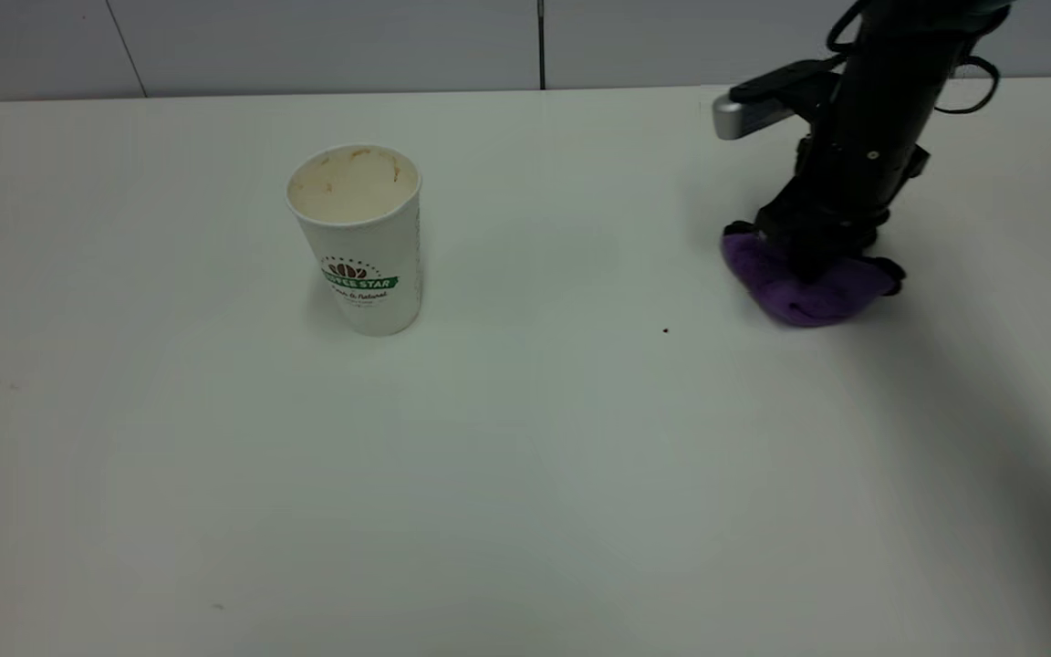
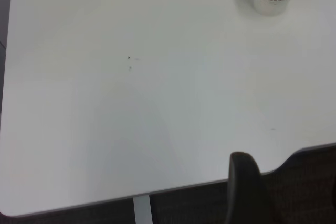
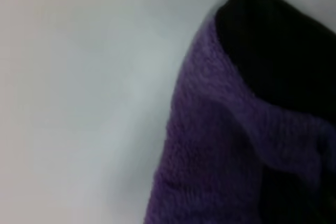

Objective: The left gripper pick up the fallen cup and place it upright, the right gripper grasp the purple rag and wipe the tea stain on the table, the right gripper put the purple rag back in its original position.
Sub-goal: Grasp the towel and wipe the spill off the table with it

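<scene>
While nothing much is happening over on the left side of the plain white tabletop (image 1: pixel 525 474), that's where I'll start. My left gripper (image 2: pixel 244 190) is parked back past the table edge, out of the exterior shot; the left wrist view only catches one dark finger, but its fingers stand partly open. It's well apart from everything, which makes sense if its part is done.

Next over is the tall white paper cup (image 1: pixel 359 239) with the green and brown coffee logo — standing upright, mouth up, brownish residue around the inside of the rim. So the cup step looks finished to me.

Middle of the table: I don't see any amber blotch, just a tiny dark speck (image 1: pixel 665 330). My guess is the tea stain is already wiped, though I can't be sure.

Far right, near the back, my right gripper (image 1: pixel 816 260) points straight down and is clamped on the small purple microfibre rag (image 1: pixel 799 290), which is bunched under it and resting on the table. The right wrist view shows the purple cloth pinched against a black finger (image 3: pixel 278 45). Holding it low like that fits setting it back in its spot — probably the last step, with just the release left.
</scene>
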You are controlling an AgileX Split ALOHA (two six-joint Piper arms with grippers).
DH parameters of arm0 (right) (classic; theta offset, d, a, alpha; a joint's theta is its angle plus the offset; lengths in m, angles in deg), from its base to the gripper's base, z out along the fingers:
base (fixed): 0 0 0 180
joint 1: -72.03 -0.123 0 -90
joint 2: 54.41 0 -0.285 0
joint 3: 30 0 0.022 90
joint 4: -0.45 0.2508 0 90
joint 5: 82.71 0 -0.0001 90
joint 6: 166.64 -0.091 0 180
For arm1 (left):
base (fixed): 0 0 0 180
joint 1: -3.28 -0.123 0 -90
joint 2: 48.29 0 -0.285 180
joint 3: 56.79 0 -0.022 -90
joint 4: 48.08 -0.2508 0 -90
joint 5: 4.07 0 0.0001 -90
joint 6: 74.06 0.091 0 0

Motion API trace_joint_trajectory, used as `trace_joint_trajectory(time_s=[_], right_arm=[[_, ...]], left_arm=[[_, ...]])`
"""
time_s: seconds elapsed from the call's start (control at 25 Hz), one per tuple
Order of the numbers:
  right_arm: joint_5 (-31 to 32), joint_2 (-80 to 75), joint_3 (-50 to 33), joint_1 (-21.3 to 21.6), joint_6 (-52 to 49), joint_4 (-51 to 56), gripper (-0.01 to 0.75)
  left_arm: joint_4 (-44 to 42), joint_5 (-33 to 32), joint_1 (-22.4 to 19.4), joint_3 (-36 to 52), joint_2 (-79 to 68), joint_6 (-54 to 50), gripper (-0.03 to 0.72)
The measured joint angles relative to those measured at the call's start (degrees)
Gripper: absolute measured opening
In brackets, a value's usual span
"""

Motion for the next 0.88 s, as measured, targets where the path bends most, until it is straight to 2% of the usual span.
trace_joint_trajectory(time_s=[0.12,0.4,0.48,0.72,0.88], right_arm=[[6.3,0.1,0.0,1.0,-0.1,0.1,0.059],[7.7,0.1,-0.1,0.1,4.2,7.0,0.124],[7.8,0.1,-0.2,-0.6,5.6,8.7,0.180],[9.8,1.9,-0.5,-0.9,6.5,9.1,0.450],[13.4,8.1,-0.5,-0.9,6.5,9.4,0.535]], left_arm=[[0.0,0.0,0.0,0.0,0.0,0.1,0.429],[0.0,0.0,0.0,0.0,0.0,0.1,0.429],[0.0,0.0,0.0,0.0,0.0,0.1,0.429],[0.0,0.0,0.0,0.0,0.0,0.1,0.429],[0.0,0.0,0.0,0.0,0.0,0.1,0.429]])
